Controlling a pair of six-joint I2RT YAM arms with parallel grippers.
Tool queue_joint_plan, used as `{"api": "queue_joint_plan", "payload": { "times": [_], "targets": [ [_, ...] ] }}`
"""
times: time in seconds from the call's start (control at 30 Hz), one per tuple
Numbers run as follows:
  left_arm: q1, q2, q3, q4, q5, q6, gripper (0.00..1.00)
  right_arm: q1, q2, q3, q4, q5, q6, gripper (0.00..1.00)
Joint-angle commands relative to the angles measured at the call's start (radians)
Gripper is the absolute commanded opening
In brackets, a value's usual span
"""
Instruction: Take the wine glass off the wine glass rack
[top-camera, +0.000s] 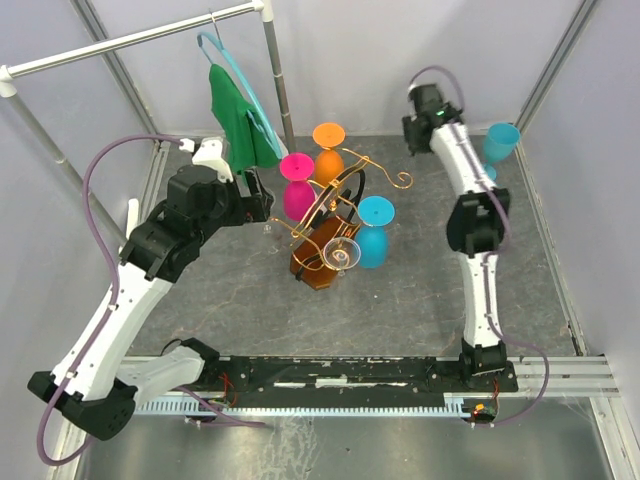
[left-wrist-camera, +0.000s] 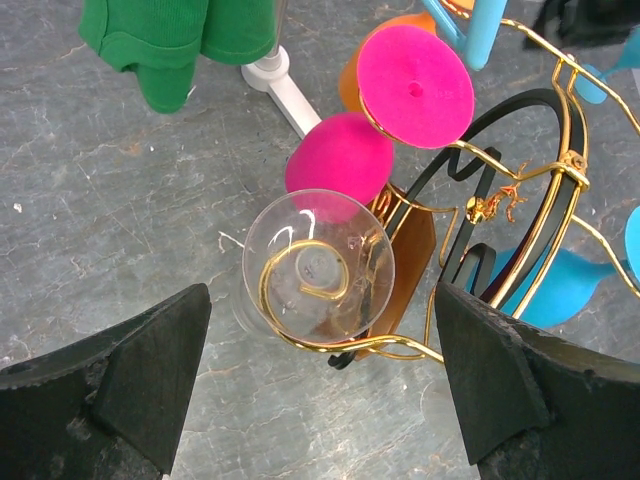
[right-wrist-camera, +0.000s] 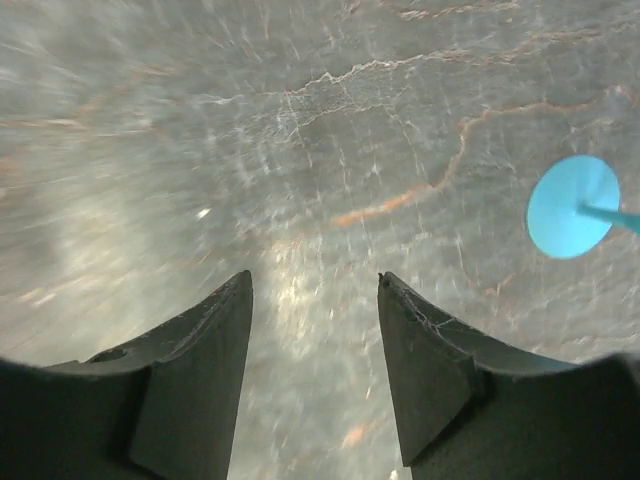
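Four glasses hang on the wine glass rack (top-camera: 330, 225), straight ahead of the left gripper (left-wrist-camera: 320, 300), whose jaws stand wide apart and empty; the clear wine glass (left-wrist-camera: 318, 265) hangs nearest. The right gripper (right-wrist-camera: 314, 280) is parted and empty, with a blue wine glass (top-camera: 500, 140) standing off-rack to its right.

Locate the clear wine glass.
Top view, centre: the clear wine glass hangs on the near side of the wine glass rack, just left of the blue glass. In the left wrist view it sits just below the pink glass.
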Motion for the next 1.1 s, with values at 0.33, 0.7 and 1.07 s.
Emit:
{"api": "queue_joint_plan", "payload": {
  "times": [0.33, 0.7, 1.07],
  "targets": [
    [0.000, -0.160, 0.022, -0.059, -0.007, -0.065, 0.99, -0.114, -1.008, -0.684, 0.060, -0.662, 0.476, 0.56],
    [0.001, -0.192, 0.029, -0.098, 0.009, -0.066, 0.99, -0.097, -1.444, -1.253, 0.342, -1.071, 0.791, 0.52],
    [0.000, -0.203, 0.017, -0.091, 0.019, -0.080, 0.99, -0.029, -1.432, -1.361, 0.456, -1.092, 0.852, 0.48]
  ]
}}
